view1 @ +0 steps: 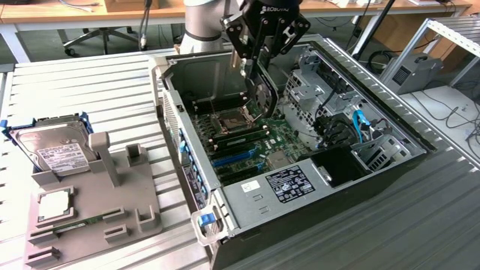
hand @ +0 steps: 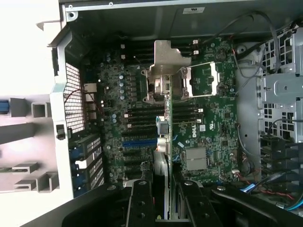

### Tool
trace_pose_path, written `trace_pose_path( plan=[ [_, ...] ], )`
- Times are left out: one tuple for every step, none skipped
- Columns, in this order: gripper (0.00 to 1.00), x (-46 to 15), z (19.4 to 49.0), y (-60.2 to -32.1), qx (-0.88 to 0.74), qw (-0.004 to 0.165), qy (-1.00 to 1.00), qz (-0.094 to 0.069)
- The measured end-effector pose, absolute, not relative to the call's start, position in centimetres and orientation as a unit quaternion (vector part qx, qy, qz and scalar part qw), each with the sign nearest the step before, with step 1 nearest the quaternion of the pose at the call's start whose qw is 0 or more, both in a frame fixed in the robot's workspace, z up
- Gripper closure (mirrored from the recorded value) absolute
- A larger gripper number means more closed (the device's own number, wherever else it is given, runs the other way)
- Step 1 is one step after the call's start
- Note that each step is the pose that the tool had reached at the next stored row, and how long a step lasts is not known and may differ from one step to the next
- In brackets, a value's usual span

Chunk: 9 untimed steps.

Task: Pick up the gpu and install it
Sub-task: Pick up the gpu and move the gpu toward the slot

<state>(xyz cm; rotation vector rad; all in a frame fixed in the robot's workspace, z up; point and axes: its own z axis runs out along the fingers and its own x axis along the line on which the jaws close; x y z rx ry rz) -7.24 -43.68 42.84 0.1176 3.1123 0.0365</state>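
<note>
The gpu (view1: pixel 262 93) hangs on edge above the open computer case (view1: pixel 390 169), its flat dark body pointing down toward the motherboard (view1: pixel 281 135). My gripper (view1: pixel 255 56) is shut on the gpu's upper end. In the wrist view the gpu (hand: pixel 166 61) appears edge-on, its silver bracket farthest from the camera, and it runs back between my two black fingers (hand: pixel 142 203). The card hovers over the motherboard (hand: pixel 208 127) near the processor socket and touches no slot. The blue expansion slots (view1: pixel 236 158) lie lower on the board, apart from the card.
A grey fixture (view1: pixel 98 202) on the slatted table at the exterior view's left holds a silver hard drive (view1: pixel 56 149), a square chip (view1: pixel 56 205) and a memory stick (view1: pixel 75 228). Drive cages (view1: pixel 315 84), cables and the power supply (view1: pixel 289 183) crowd the case's inside.
</note>
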Motion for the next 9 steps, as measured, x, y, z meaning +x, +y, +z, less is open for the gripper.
trace_pose_path(
  plan=[
    [0.74, -7.14, 42.82, -43.64, 0.038, 0.013, 0.999, 0.012],
    [0.74, -7.03, 42.80, -43.61, 0.038, 0.013, 0.999, 0.012],
    [0.74, -6.92, 42.77, -43.57, 0.038, 0.013, 0.999, 0.012],
    [0.74, -6.82, 42.75, -43.53, 0.038, 0.013, 0.999, 0.012],
    [0.74, -6.71, 42.73, -43.49, 0.038, 0.013, 0.999, 0.012],
    [0.74, -6.60, 42.70, -43.46, 0.038, 0.013, 0.999, 0.012],
    [0.74, -6.49, 42.68, -43.42, 0.038, 0.013, 0.999, 0.011],
    [0.74, -6.37, 42.66, -43.38, 0.038, 0.013, 0.999, 0.011],
    [0.74, -6.26, 42.63, -43.34, 0.038, 0.013, 0.999, 0.011]
  ],
)
